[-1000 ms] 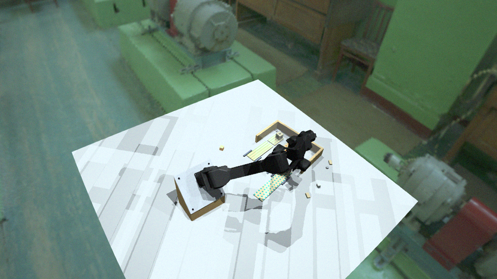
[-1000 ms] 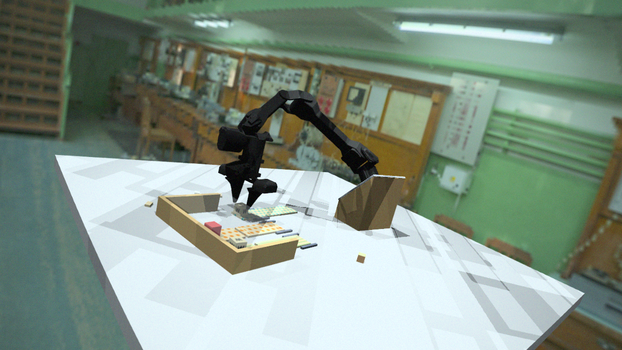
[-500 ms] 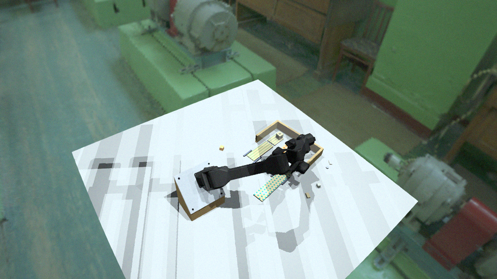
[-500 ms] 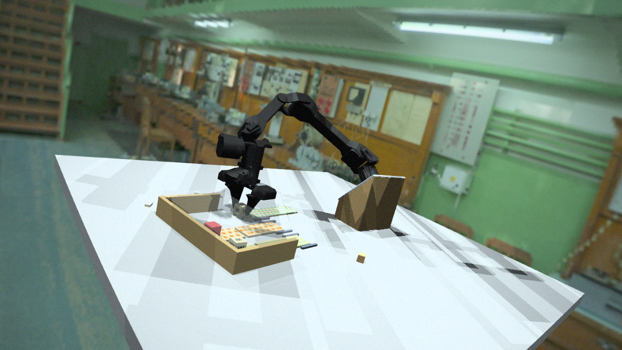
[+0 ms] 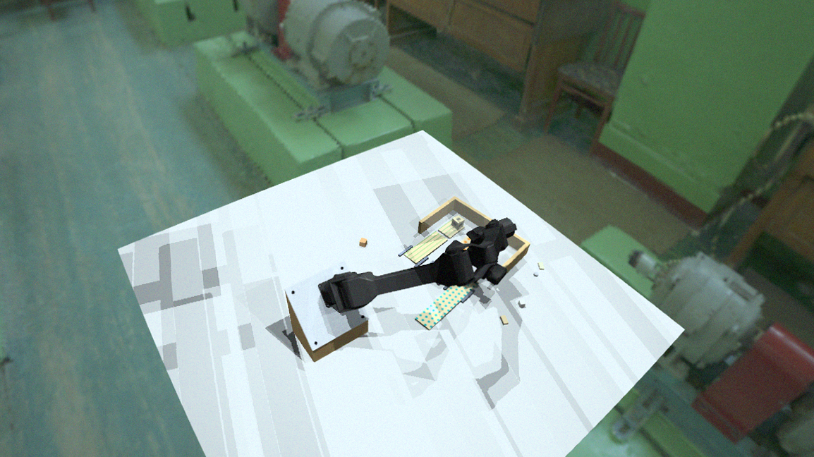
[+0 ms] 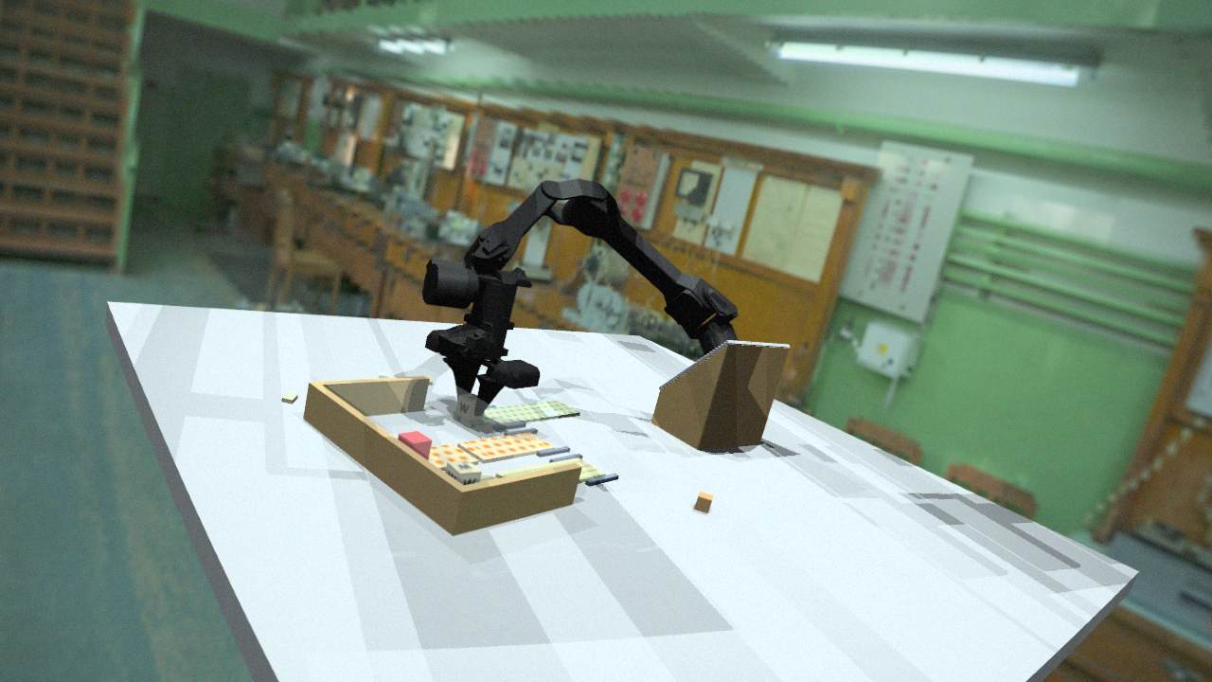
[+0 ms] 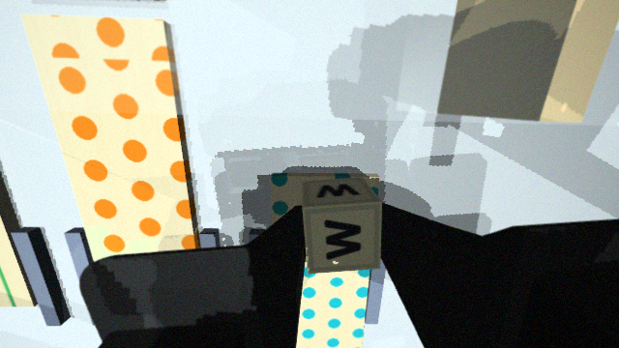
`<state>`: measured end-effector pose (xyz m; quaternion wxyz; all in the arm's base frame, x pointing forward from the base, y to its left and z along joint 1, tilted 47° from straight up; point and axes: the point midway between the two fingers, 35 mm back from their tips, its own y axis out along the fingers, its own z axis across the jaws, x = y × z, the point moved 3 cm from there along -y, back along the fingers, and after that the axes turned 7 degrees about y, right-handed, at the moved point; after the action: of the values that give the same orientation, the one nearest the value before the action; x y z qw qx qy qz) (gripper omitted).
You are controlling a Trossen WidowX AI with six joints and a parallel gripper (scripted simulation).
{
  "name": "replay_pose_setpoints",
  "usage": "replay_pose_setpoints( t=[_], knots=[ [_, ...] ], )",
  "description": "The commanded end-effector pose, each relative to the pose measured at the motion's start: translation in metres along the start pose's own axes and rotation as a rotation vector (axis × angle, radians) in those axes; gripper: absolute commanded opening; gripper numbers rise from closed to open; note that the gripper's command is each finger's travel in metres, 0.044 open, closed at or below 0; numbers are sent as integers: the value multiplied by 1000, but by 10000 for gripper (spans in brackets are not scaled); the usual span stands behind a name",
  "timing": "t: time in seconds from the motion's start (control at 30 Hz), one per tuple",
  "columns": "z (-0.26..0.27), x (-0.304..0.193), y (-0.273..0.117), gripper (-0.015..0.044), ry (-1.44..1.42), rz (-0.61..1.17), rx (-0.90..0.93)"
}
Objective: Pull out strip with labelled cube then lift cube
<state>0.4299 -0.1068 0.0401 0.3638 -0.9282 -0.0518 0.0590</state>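
Between the two black fingers of the claw [image 7: 342,227] sits the labelled cube [image 7: 343,234], grasped on its two sides; a black letter W shows on its near face and again on its top face. Directly under the claw and the cube lies the teal-dotted strip [image 7: 334,309], running toward the wrist camera. Whether the cube touches this strip or is a little above it, I cannot tell. To the left of the claw in the wrist view lies the orange-dotted strip [image 7: 121,130], near but apart from it. In the exterior view the claw [image 6: 476,398] points straight down just beside the open end of the wooden tray [image 6: 381,457]. A red block [image 6: 414,441] rests inside this tray, near the claw. One small orange cube [image 6: 703,502] lies on the white table [image 6: 762,576], well apart from the claw.
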Motion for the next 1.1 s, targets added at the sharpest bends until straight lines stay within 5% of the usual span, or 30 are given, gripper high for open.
replay_pose_setpoints(
  t=[0.0,1.07],
  knots=[
    [5,-10,-8,0,-1,3,2],
    [44,-102,-40,0,-8,10,5]
  ],
)
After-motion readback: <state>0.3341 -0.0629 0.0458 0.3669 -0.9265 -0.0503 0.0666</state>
